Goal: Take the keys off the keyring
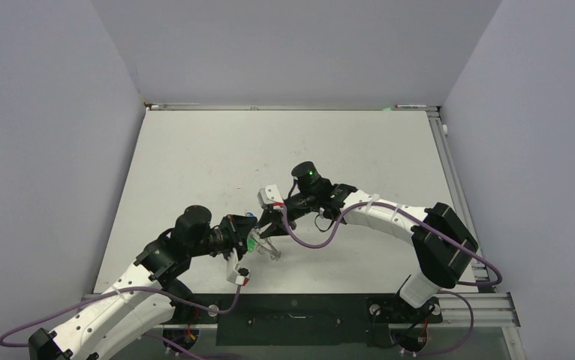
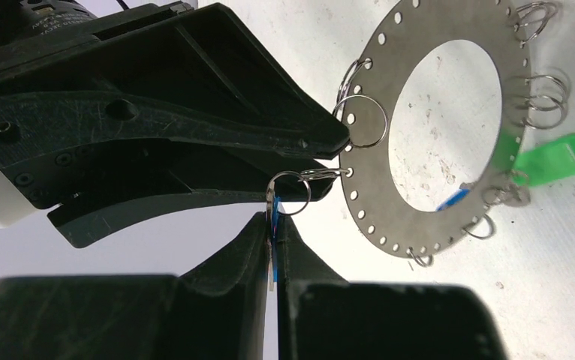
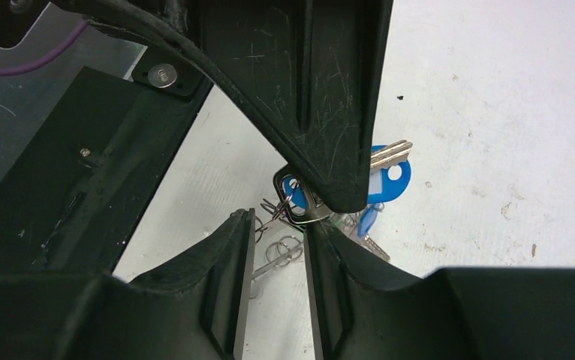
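Observation:
The keyring [image 2: 382, 204] is a flat silver disc with a wide hole and wire loops round its rim, hanging above the table. My left gripper [image 2: 275, 238] is shut on a thin blue key [image 2: 273, 259] seen edge-on, whose wire loop [image 2: 290, 193] still hangs from the disc's rim. A green key [image 2: 551, 159] and another blue key [image 2: 452, 199] lie at the disc's far side. In the right wrist view my right gripper [image 3: 277, 251] is open, with wire loops [image 3: 284, 251] between its fingers and the held blue key [image 3: 388, 180] just beyond. Both grippers meet at table centre, left gripper [image 1: 248, 238], right gripper [image 1: 268, 223].
The white table [image 1: 284, 150] is walled on three sides by grey panels. A metal rail [image 1: 450, 172] runs along its right edge. Purple cables trail from both arms near the front edge.

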Controlling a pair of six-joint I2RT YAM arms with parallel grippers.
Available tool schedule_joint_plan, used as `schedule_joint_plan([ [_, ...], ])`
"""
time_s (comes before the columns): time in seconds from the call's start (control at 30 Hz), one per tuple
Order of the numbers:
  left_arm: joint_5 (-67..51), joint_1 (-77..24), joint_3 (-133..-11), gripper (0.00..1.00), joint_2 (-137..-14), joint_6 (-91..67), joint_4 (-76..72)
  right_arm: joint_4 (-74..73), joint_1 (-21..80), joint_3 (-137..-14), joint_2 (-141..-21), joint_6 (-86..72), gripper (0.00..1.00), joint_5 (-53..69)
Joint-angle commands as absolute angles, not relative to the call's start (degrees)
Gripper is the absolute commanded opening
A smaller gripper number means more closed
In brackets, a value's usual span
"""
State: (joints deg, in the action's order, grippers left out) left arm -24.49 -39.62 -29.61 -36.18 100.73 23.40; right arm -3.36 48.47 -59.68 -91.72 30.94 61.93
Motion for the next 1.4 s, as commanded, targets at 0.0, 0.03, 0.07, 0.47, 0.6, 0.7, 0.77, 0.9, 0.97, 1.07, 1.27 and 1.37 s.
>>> schedule_joint_plan([
  [0.0, -25.68, -39.18, -30.75, 0.0, -35.4, 100.37, 21.27, -0.52, 48.95, -59.92, -90.79, 30.75, 0.26, 62.89],
  [0.03, -25.59, -39.2, -30.76, 0.0, -35.35, 100.37, 21.27, -0.49, 48.95, -59.75, -90.75, 30.62, 0.23, 62.65],
  [0.07, -25.53, -39.2, -30.83, 0.0, -35.29, 100.31, 21.31, -0.5, 48.91, -59.65, -90.66, 30.26, 0.2, 62.4],
  [0.47, -24.04, -38.85, -29.53, 0.0, -33.67, 97.89, 22.77, 4.74, 46.99, -57.48, -87.96, 25.76, 0.05, 61.51],
  [0.6, -23.83, -38.65, -28.76, 0.0, -33.49, 98.0, 23.85, 5.94, 46.22, -57.23, -87.33, 24.21, 0.05, 61.94],
  [0.7, -23.61, -38.54, -28.21, 0.0, -33.42, 98.29, 24.58, 6.77, 45.65, -56.92, -86.81, 23.37, 0.05, 62.22],
  [0.77, -23.62, -38.33, -27.89, 0.0, -33.42, 98.51, 24.66, 7.0, 45.38, -56.7, -86.48, 23.13, 0.05, 62.39],
  [0.9, -23.75, -38.07, -28.15, 0.0, -33.91, 98.59, 24.87, 7.08, 45.26, -56.36, -86.15, 23.03, 0.05, 62.49],
  [0.97, -23.74, -37.98, -28.28, 0.0, -34.16, 98.81, 24.88, 7.17, 45.25, -56.34, -86.14, 23.04, 0.05, 62.58],
  [1.07, -24.01, -37.8, -28.43, 0.0, -34.4, 99.22, 24.56, 7.3, 45.26, -56.15, -86.22, 23.05, 0.05, 62.71],
  [1.27, -24.17, -37.62, -29.8, 0.0, -35.85, 99.14, 22.78, 7.67, 45.26, -55.4, -86.69, 23.56, 0.05, 62.76],
  [1.37, -24.18, -37.62, -30.46, 0.0, -37.09, 99.55, 20.81, 8.3, 45.48, -54.88, -87.33, 23.57, 0.13, 62.75],
])
